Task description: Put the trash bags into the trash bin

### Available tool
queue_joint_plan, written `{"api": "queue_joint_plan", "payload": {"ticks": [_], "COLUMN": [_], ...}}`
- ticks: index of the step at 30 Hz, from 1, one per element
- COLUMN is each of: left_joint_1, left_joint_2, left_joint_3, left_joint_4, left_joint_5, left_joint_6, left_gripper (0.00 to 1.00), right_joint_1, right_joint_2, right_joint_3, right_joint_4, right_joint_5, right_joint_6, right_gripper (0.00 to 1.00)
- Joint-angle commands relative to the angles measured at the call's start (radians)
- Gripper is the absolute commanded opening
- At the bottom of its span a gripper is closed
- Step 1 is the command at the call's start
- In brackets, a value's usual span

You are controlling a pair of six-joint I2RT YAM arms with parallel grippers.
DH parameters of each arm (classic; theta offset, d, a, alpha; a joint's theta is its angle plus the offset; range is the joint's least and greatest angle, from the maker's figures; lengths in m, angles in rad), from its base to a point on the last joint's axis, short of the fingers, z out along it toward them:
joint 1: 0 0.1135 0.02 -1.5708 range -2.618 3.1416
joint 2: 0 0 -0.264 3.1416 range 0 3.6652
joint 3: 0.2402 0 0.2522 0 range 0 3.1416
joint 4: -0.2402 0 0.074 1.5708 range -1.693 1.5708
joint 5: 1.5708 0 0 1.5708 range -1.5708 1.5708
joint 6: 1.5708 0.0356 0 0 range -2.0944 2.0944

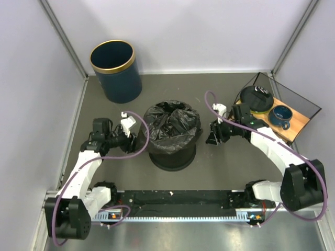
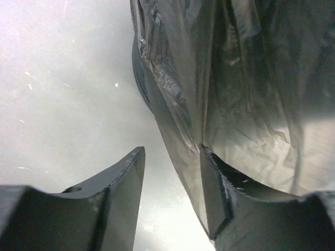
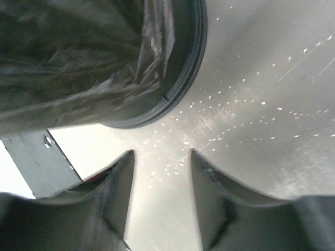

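L hand [image 2: 171, 150] open, finger against trash bag [image 2: 251, 104], R hand [image 3: 159, 152] open nearby

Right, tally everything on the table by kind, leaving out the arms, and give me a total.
Bins: 2, the navy trash bin and a black bin
Trash bags: 1, draped over the black bin
Blue mugs: 1
Black round pans: 1
Wooden trays: 1
Total: 6

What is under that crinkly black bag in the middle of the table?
A round black container; only its base shows below the trash bag. The bag covers its sides and mouth, so its inside cannot be seen.
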Motion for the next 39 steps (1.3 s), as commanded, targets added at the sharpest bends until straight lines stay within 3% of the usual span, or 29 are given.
{"api": "queue_joint_plan", "payload": {"ticks": [1,4,6,11,17,19,23,25,26,27,31,33,34,35,38,39], "left_joint_1": [0.016,0.029,0.039,0.039,0.039,0.039,0.033,0.016,0.007,-0.003,-0.107,-0.153,-0.190,-0.202,-0.228,-0.228], "left_joint_2": [-0.010,-0.076,-0.116,-0.203,-0.211,-0.240,-0.263,-0.262,-0.263,-0.265,-0.275,-0.286,-0.291,-0.295,-0.299,-0.292], "left_joint_3": [0.155,0.235,0.270,0.347,0.448,0.422,0.341,0.300,0.284,0.266,0.166,0.131,0.102,0.086,0.022,0.005], "left_joint_4": [-0.124,-0.227,-0.258,-0.370,-0.707,-0.724,-0.608,-0.577,-0.512,-0.476,-0.369,-0.266,-0.240,-0.215,-0.171,-0.165], "left_joint_5": [0.039,0.045,0.040,0.071,0.221,0.266,0.290,0.293,0.275,0.261,0.194,0.118,0.097,0.079,0.013,-0.004], "left_joint_6": [0.182,0.184,0.184,0.283,0.545,0.578,0.471,0.457,0.432,0.377,0.371,0.321,0.306,0.300,0.329,0.361], "left_gripper": [0.63,0.72,0.76,0.78,0.76,0.79,0.81,0.81,0.80,0.79,0.74,0.65,0.58,0.41,0.17,0.03], "right_joint_1": [-0.030,-0.030,-0.030,-0.001,0.121,0.151,0.201,0.212,0.218,0.223,0.241,0.249,0.258,0.261,0.264,0.263], "right_joint_2": [-0.130,-0.213,-0.239,-0.236,-0.198,-0.192,-0.164,-0.157,-0.153,-0.152,-0.176,-0.192,-0.198,-0.202,-0.207,-0.209], "right_joint_3": [0.071,0.095,0.129,0.195,0.227,0.226,0.218,0.221,0.221,0.220,0.169,0.149,0.135,0.128,0.085,0.069], "right_joint_4": [-0.026,-0.106,-0.135,-0.139,-0.137,-0.119,-0.059,-0.050,-0.047,-0.048,-0.048,-0.045,-0.043,-0.043,-0.042,-0.042], "right_joint_5": [-0.076,-0.091,-0.116,-0.199,-0.183,-0.180,-0.153,-0.148,-0.145,-0.142,-0.116,-0.104,-0.096,-0.085,-0.062,-0.056], "right_joint_6": [-0.138,-0.244,-0.286,-0.362,-0.442,-0.448,-0.409,-0.405,-0.405,-0.405,-0.408,-0.416,-0.418,-0.421,-0.436,-0.445], "right_gripper": [0.67,0.79,0.82,0.80,0.81,0.81,0.78,0.70,0.62,0.43,0.13,0.00,0.00,0.00,0.00,0.00]}}
